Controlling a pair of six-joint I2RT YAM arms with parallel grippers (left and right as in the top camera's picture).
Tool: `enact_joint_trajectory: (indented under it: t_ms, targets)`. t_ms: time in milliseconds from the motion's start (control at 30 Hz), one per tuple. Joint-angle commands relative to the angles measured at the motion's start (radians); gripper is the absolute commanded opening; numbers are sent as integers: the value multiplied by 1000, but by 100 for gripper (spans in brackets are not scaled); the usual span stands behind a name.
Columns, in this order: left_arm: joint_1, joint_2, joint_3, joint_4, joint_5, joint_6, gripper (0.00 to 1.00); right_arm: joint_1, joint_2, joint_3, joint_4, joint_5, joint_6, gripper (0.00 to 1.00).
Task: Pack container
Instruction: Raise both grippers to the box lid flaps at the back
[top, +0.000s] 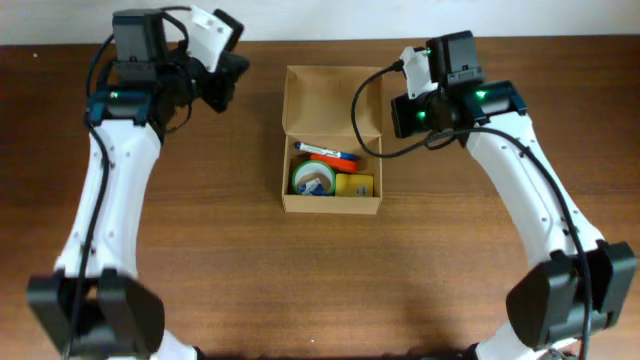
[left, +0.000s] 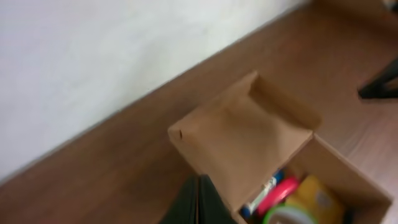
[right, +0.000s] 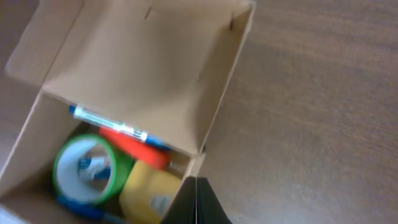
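The container (top: 332, 204) is pictured at the middle of the wooden table (top: 200, 250), between the two arms. Its hinged lid is thrown open on the far side, and a green tape roll (top: 313, 178), a yellow pad (top: 355, 185) and markers (top: 328, 153) are packed inside. The left gripper (left: 198, 202) is held to the left of the lid, apart from it, and the right gripper (right: 196, 202) just off the box's right side; the fingers of each are pressed together and nothing is gripped by either.
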Motion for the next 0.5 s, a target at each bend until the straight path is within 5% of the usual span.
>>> enact_joint_trajectory:
  t_ms: [0,300,467]
  targets:
    - [24,113,13,53,76,-225,2,-37,33,-7,29,-18,79,4]
    - [22,470,13,306,76,-710,2,-165,174,-7,192,-126,311,4]
    - [-16,544,13,332,76,-793,2,-166,303,-7,285,-248,399,4]
